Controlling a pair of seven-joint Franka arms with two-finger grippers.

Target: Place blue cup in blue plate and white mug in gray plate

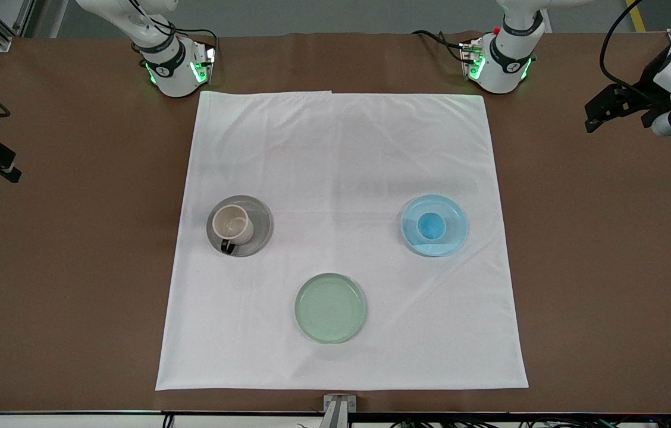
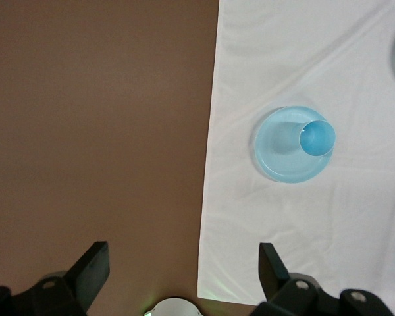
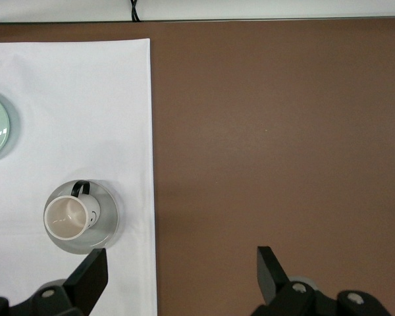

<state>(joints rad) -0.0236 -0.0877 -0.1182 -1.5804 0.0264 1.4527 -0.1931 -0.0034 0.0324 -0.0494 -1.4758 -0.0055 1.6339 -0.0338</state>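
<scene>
The white mug [image 1: 232, 225] stands upright in the gray plate [image 1: 260, 221], toward the right arm's end of the white cloth [image 1: 341, 148] that covers the middle of the brown bench [image 1: 74, 267]. Its dark handle points toward the front camera, and its cream interior shows from above. The mug sits off-centre in the plate, closer to the rim on the right arm's side.

The blue cup [image 1: 431, 225] stands upright in the blue plate [image 1: 457, 223], toward the left arm's end of the cloth, roughly at the plate's middle. Both plates lie at about the same distance from the front camera, well apart from each other.

A pale green plate [image 1: 330, 308] lies on the cloth between them and nearer to the front camera, with nothing in it.

The left tool [image 2: 184, 266] hangs over bare bench near the cloth's edge at the left arm's end, its two dark fingers [image 2: 92, 266] spread wide with nothing between them; the blue plate and cup show farther off in the left wrist view. The right tool [image 3: 181, 273] hangs over the cloth's edge at the right arm's end, fingers [image 3: 271, 270] likewise spread wide and empty, with the gray plate and mug just beside one finger in the right wrist view. Both arms wait, off to the ends of the bench.
</scene>
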